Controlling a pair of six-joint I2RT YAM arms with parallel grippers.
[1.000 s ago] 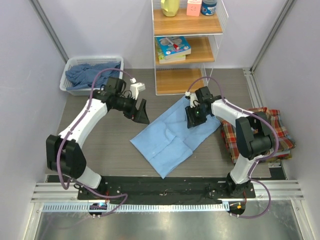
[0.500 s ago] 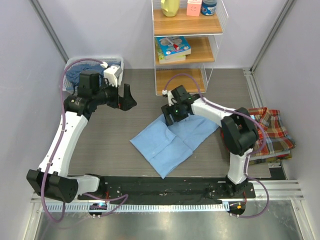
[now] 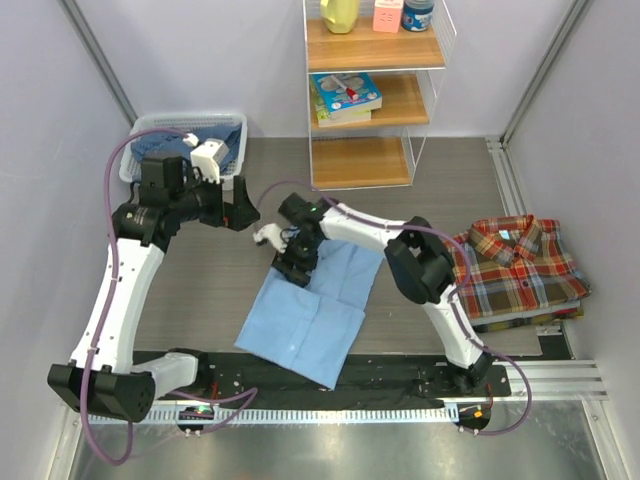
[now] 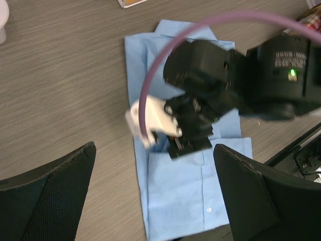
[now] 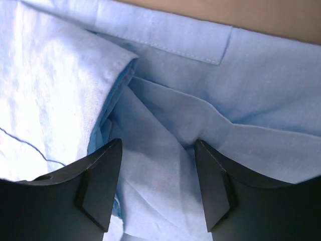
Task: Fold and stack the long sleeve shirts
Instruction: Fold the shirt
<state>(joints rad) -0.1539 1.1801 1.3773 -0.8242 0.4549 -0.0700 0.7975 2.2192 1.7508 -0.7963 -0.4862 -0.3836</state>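
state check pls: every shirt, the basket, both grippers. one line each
plain light blue cloth shirt: flat on the grey table, partly folded, not stacked.
red-yellow-blue plaid shirts: folded, stacked at the right.
darker blue shirt: crumpled in the white plastic basket.
left gripper: open, empty, above the table.
right gripper: jaws apart, down on the light blue shirt, wrinkled cloth under the gap.

Blue shirt flat — plaid shirts stacked.

This is a robot lab test cell. Plain walls and metal rails box in a table, and a shelf holds books.
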